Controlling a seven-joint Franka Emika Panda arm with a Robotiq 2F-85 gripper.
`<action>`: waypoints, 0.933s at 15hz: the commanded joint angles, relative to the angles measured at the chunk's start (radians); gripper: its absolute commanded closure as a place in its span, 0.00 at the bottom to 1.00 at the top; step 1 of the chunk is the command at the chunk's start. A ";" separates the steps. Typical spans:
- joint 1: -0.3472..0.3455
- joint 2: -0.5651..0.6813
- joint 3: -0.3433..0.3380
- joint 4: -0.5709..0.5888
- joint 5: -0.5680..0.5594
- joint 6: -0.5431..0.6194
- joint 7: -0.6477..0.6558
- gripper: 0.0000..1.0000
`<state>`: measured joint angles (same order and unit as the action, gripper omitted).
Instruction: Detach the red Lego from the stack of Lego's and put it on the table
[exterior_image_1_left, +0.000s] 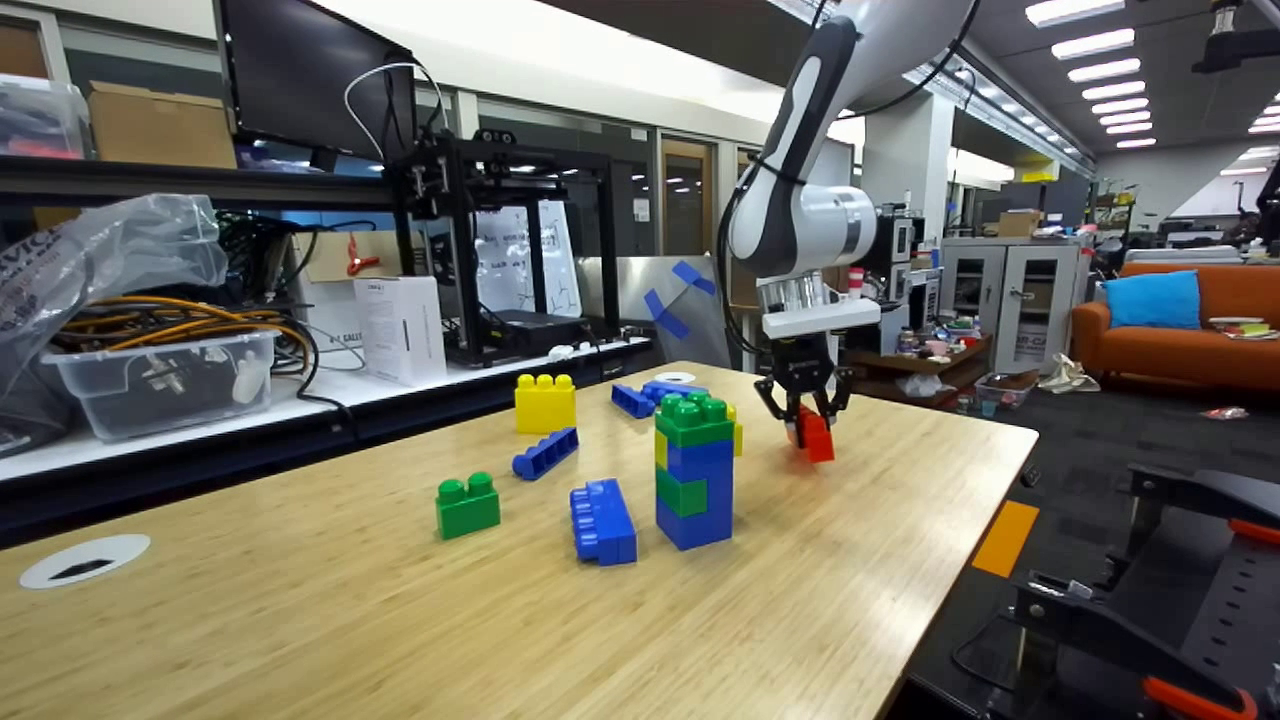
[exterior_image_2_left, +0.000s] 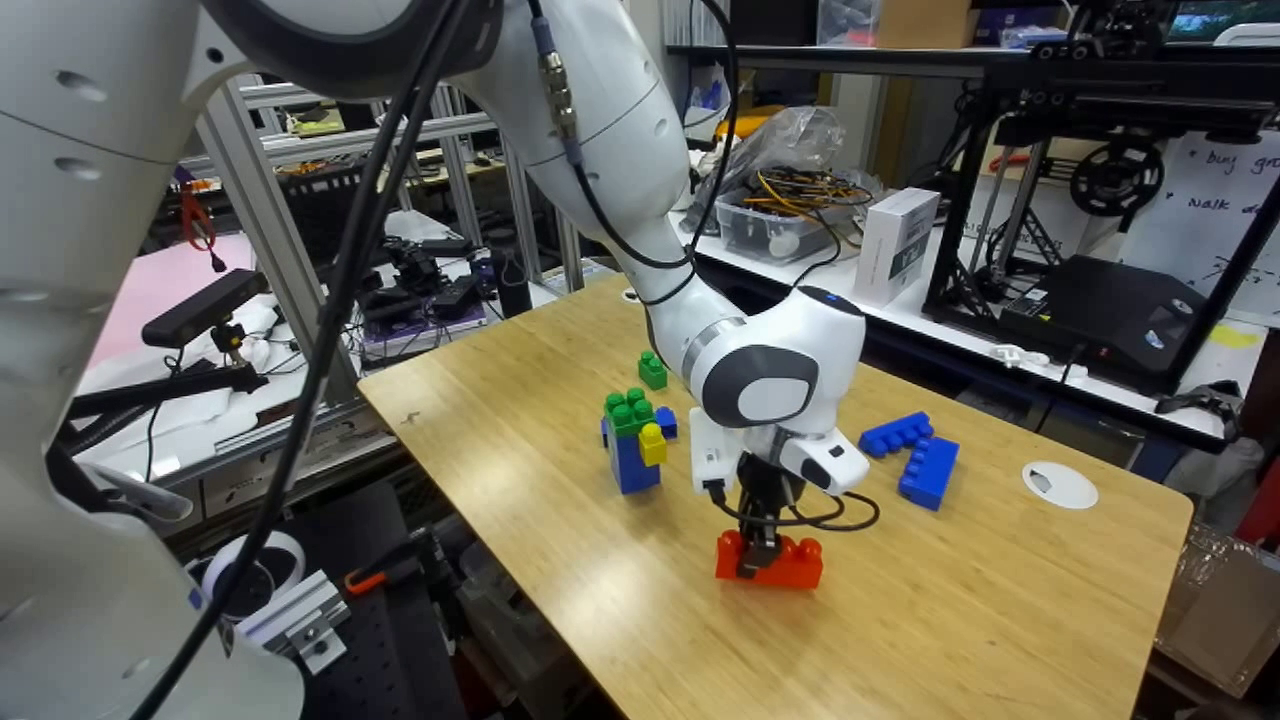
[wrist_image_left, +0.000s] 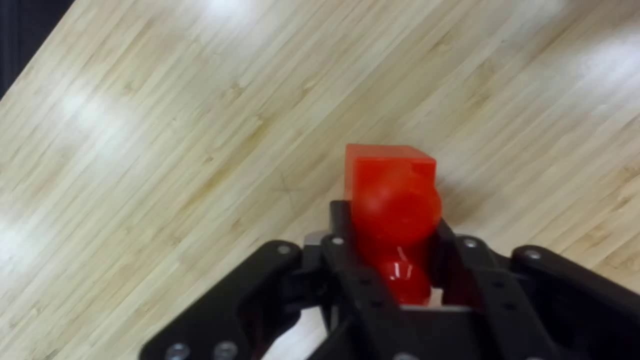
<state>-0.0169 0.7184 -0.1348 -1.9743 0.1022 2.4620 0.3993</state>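
The red Lego (exterior_image_1_left: 818, 440) is between the fingers of my gripper (exterior_image_1_left: 806, 412), away from the stack. In an exterior view the red Lego (exterior_image_2_left: 795, 567) is long, with round studs up, and my gripper (exterior_image_2_left: 758, 562) grips it across the middle. In the wrist view both fingers of my gripper (wrist_image_left: 392, 225) press on the sides of the red Lego (wrist_image_left: 392, 187). It is at or just above the table (exterior_image_1_left: 420, 630); I cannot tell if it touches. The stack of Lego's (exterior_image_1_left: 700, 490) stands upright, green on top of blue with yellow pieces; it also shows in an exterior view (exterior_image_2_left: 633, 462).
A blue brick (exterior_image_1_left: 603, 522) lies beside the stack. A green brick (exterior_image_1_left: 468, 507), a yellow brick (exterior_image_1_left: 545, 405) and a blue brick (exterior_image_1_left: 546, 454) are farther along the table. More blue bricks (exterior_image_2_left: 928, 472) lie near a white grommet (exterior_image_2_left: 1060, 485). A shelf with a printer borders the table.
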 joint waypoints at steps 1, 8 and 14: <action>0.003 0.006 0.007 -0.004 0.027 0.064 -0.003 0.89; 0.021 0.007 0.005 -0.019 0.025 0.151 -0.003 0.89; 0.041 -0.044 -0.005 -0.076 0.014 0.185 -0.002 0.12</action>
<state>0.0078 0.7201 -0.1310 -1.9950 0.1093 2.6146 0.3994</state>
